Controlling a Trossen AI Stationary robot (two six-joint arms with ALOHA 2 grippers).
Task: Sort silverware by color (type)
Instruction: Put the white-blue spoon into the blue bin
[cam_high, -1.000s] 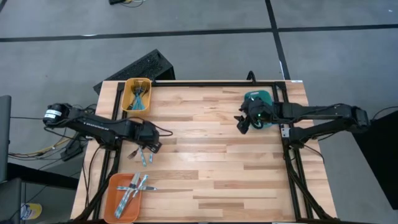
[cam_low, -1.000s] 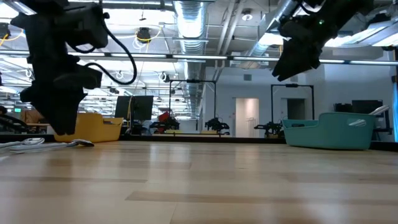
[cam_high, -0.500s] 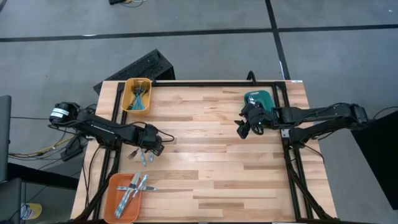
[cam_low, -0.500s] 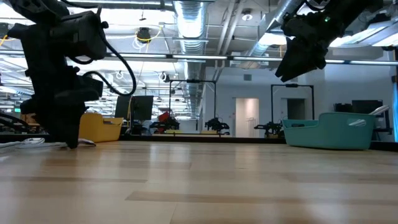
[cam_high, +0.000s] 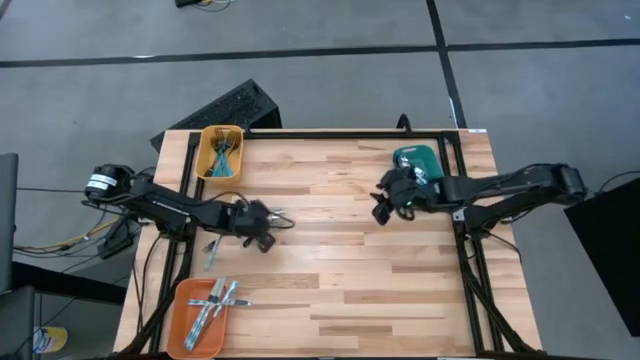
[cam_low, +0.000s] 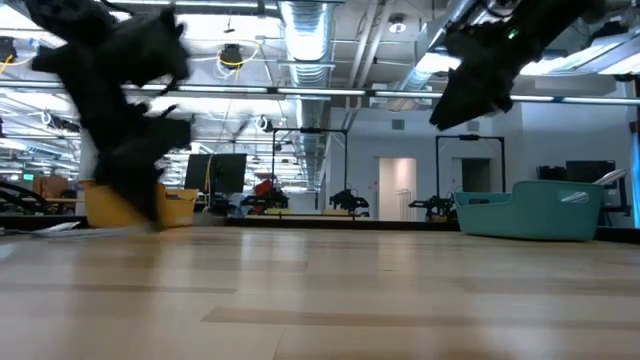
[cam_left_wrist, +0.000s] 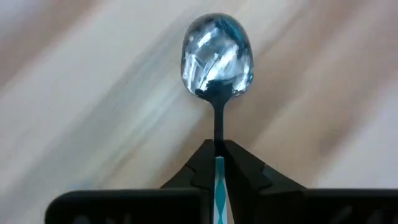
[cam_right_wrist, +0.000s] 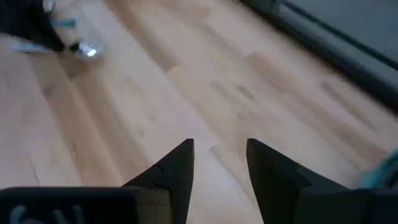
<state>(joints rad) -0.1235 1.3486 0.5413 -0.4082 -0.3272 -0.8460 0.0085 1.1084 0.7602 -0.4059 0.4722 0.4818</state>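
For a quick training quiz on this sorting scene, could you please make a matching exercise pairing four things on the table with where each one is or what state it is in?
Things:
1. spoon
2. yellow tray
3. orange tray
4. right gripper

Places or states:
A. at the table's near left corner, holding silverware
B. open, above bare wood beside the teal tray
C. clamped by its handle in the shut left gripper
D. at the table's far left corner, holding silverware

Pairs: 1-C, 2-D, 3-A, 4-B
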